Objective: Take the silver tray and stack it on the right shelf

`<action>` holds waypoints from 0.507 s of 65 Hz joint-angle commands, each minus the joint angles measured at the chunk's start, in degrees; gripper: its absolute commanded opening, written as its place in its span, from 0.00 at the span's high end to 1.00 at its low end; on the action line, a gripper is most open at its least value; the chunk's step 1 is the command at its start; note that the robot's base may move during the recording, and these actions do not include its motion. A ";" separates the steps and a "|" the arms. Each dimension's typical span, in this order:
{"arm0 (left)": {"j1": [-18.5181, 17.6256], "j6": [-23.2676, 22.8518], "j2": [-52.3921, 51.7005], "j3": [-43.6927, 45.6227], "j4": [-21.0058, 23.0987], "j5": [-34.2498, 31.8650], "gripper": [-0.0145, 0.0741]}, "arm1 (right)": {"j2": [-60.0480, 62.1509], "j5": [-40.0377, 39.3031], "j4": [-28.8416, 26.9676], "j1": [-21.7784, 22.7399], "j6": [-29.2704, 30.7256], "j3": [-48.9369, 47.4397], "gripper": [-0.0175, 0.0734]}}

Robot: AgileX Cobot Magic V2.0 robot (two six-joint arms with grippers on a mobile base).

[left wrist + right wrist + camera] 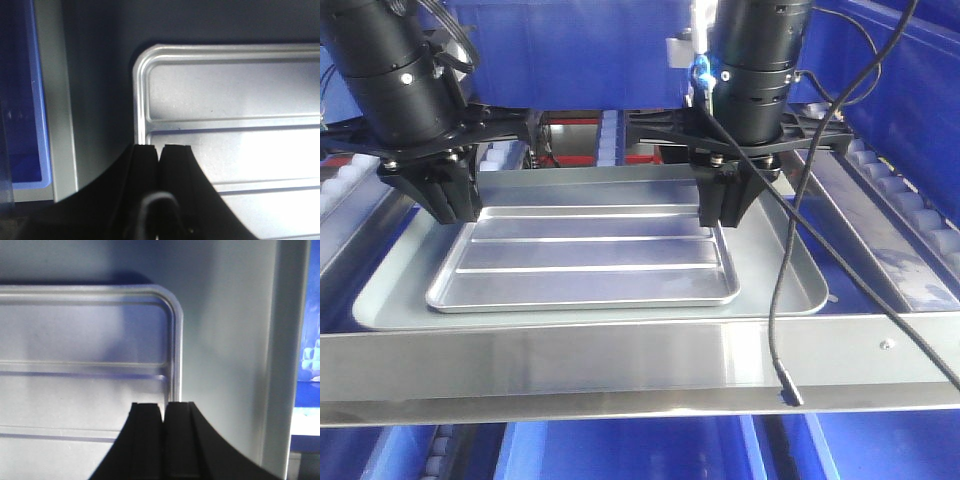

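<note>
The silver tray (585,255), shiny with long raised ridges, lies flat on a larger dull grey tray (790,275) on the shelf straight ahead, behind its steel front crossbar (620,360). My left gripper (448,205) reaches down onto the tray's left rim, and my right gripper (725,208) onto its right rim. In the left wrist view the left gripper (160,147) is pressed shut where the tray's rim (140,100) runs under it. The right wrist view shows the right gripper (164,405) shut at the rim (175,355) near a rounded corner.
White-roller rails (905,205) run along both sides of the grey tray. Blue bins stand behind (570,50), at the right (920,90) and below the crossbar (620,450). A black cable (782,300) hangs from the right arm across the crossbar.
</note>
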State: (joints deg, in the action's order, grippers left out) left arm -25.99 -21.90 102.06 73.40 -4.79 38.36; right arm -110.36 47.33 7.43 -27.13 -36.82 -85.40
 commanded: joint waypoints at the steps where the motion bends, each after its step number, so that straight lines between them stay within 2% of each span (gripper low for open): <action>1: 0.21 0.23 -2.63 2.06 -0.59 -1.39 0.94 | 4.22 -2.92 0.40 0.32 0.44 -2.23 0.75; 9: 1.16 0.23 -2.76 2.78 0.15 2.01 0.94 | 4.52 -0.61 0.33 0.32 0.44 -4.02 0.75; 16: 1.16 0.23 -4.47 2.65 1.16 2.12 0.94 | 6.02 -1.78 0.33 0.14 0.59 -4.18 0.75; 23: 0.45 0.23 -7.46 1.50 1.43 0.75 0.94 | 8.56 -3.37 0.38 -0.52 0.88 -3.76 0.75; 33: -1.28 0.23 -12.81 -2.53 1.43 -5.40 0.94 | 13.71 -9.23 0.38 -2.17 3.12 -0.92 0.75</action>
State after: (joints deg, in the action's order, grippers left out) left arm -26.31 -21.90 94.43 71.27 -3.90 38.29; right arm -102.63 45.30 7.43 -28.40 -35.12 -85.93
